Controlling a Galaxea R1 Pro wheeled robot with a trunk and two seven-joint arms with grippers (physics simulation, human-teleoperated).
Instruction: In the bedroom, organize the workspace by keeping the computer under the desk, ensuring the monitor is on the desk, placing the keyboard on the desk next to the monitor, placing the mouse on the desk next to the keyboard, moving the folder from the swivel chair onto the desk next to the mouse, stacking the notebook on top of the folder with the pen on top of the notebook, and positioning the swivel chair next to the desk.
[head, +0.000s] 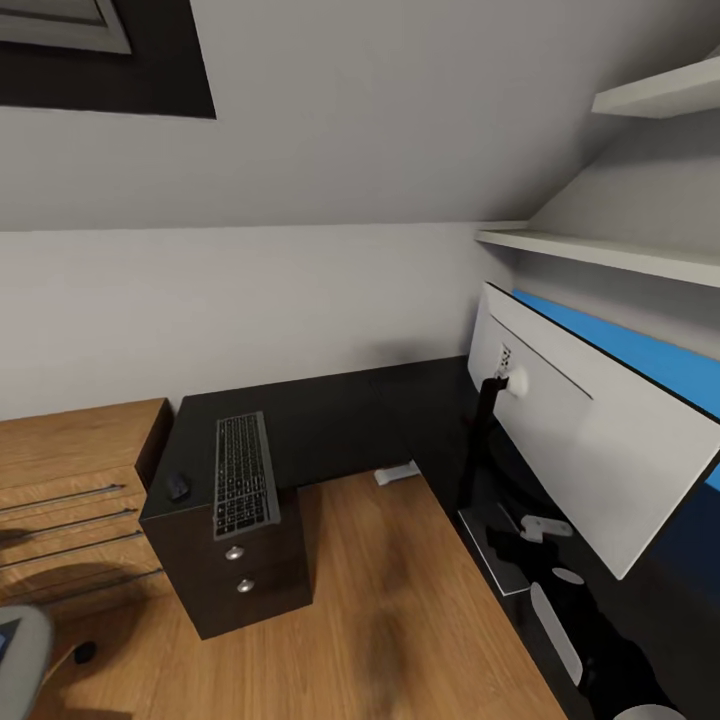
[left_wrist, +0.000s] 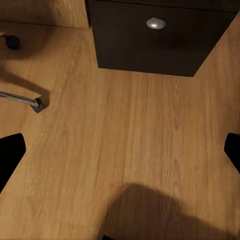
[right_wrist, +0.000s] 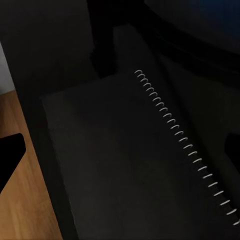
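A: Where did the keyboard (head: 244, 476) lie?
B: Flat on the left wing of the desk (head: 330, 420), right above the drawer unit (head: 245, 570) with its round silver knobs. The mouse (head: 178, 487) sat just beside it, nearer the light-wood cabinet (head: 70, 470).
A: And the monitor (head: 590, 440)?
B: On the right wing, its pale back turned toward the camera, tilted on the slim black stand arm (head: 482, 430). A blue strip (head: 640, 350) showed behind its upper edge; I could not tell what it was.
A: Anything under the right arm?
B: The right wrist view looked down on a dark spiral-bound notebook (right_wrist: 130, 160) lying on the black desk top, its wire coil (right_wrist: 185, 145) running along one edge.
A: The claws?
B: The left gripper (left_wrist: 120, 150) stood wide apart over bare wood floor (left_wrist: 125, 150), in front of the drawer unit. The right gripper (right_wrist: 125, 145) was also spread wide, hanging above the notebook, holding nothing.
A: The chair?
B: A grey corner of the swivel chair (head: 20, 650) showed at the lower left, with a caster (left_wrist: 12, 42) and a chrome leg (left_wrist: 20, 99) in the left wrist view.
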